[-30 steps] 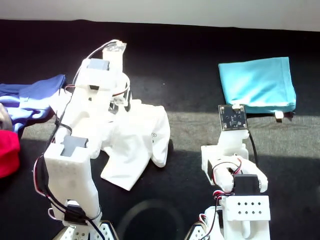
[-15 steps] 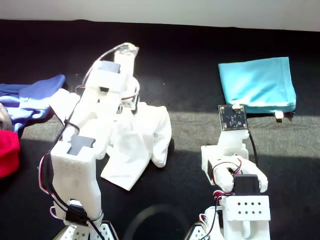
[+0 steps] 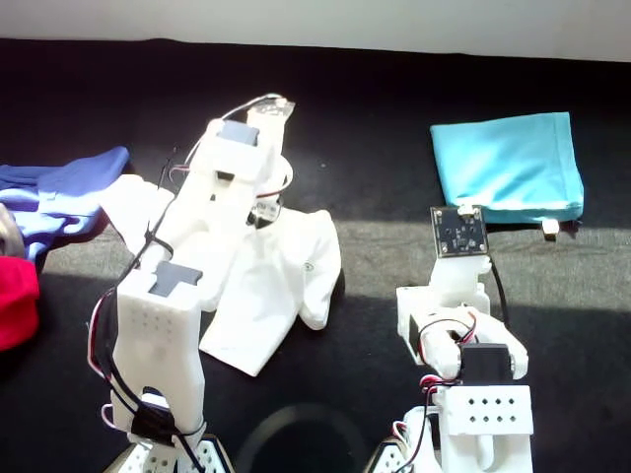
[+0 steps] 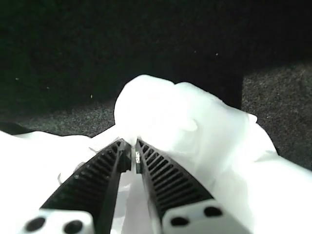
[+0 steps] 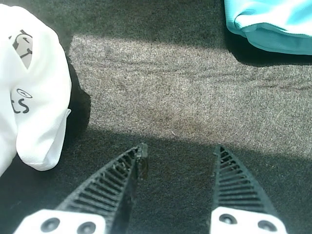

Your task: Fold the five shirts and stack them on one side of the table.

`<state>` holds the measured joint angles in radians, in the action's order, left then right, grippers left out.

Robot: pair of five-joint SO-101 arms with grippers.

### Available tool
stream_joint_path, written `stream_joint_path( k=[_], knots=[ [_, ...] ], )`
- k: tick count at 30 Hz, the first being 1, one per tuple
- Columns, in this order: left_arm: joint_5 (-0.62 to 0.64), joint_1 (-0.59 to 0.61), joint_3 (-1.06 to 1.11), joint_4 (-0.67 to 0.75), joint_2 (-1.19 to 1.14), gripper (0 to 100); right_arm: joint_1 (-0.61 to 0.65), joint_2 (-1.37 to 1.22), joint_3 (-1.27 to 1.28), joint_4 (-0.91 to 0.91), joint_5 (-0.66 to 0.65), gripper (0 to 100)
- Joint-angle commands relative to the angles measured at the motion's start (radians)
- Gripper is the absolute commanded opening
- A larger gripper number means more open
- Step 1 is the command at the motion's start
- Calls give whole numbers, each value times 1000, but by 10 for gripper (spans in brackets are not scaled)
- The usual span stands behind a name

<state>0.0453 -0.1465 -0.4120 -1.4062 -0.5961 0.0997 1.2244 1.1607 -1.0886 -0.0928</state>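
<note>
A crumpled white shirt lies left of the table's middle, partly under my left arm. My left gripper is shut on a fold of the white shirt, near its far edge. A folded light blue shirt lies flat at the far right. A blue shirt is bunched at the left edge, with a red one in front of it. My right gripper hangs open over bare mat, between the white shirt and the light blue shirt.
The black mat is bare at the back and between the two arms. A grey rounded object peeks in at the left edge. My right arm's base stands at the front right.
My left arm has swung to the right and slightly nearer, and its gripper has closed on the white shirt. The right arm has stayed still.
</note>
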Motion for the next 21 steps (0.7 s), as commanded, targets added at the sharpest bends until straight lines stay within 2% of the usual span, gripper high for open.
stream_joint_path(
  k=[1,7,10,15,21],
  knots=[
    [0,-13,-170,-117,8,10,1,13,-1,15,0,214],
    [0,-12,-473,-344,8,10,1,8,-2,15,0,214],
    [0,18,-541,-362,19,10,4,7,-10,15,0,215],
    [-35,97,-542,-364,145,10,7,-51,-73,15,-9,217],
    [-157,216,-433,-364,401,10,30,-348,-314,7,-51,217]
  ],
)
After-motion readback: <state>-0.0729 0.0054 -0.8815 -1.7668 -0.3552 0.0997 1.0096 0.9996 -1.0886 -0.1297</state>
